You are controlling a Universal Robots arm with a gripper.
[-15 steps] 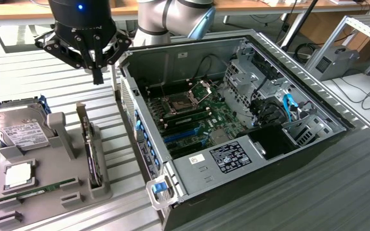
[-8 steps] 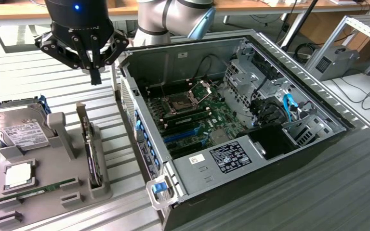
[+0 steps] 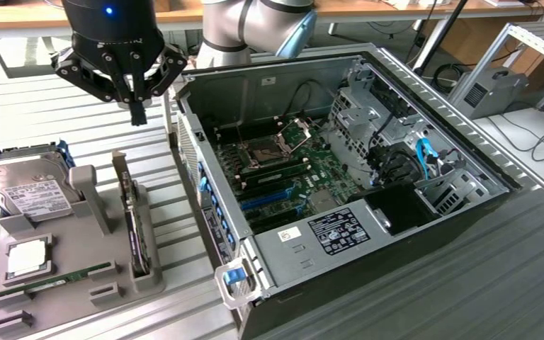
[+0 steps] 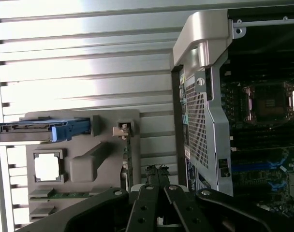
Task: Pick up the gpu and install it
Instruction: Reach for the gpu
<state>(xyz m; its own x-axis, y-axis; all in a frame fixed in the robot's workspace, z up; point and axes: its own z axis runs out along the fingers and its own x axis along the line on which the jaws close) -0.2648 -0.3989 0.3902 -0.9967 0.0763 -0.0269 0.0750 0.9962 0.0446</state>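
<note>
The gpu (image 3: 138, 230) is a slim black card standing on edge in a slot of the grey holder tray (image 3: 74, 297), with its silver bracket at the far end. My gripper (image 3: 138, 113) hangs well above the table beyond that bracket end, its fingers shut together with nothing between them. In the wrist view the shut gripper (image 4: 156, 170) sits just beside the gpu (image 4: 127, 162), which runs edge-on along the tray. The open computer case (image 3: 414, 113) lies at the exterior view's right, its motherboard (image 3: 291, 170) exposed with blue slots (image 3: 267, 198).
The tray also holds a silver hard drive (image 3: 28, 193) in a blue caddy, a square processor (image 3: 28, 258) and a green memory stick (image 3: 54, 281). The case wall (image 3: 189, 152) rises right beside the tray. Cables and drive cages (image 3: 414, 166) crowd the case's far side.
</note>
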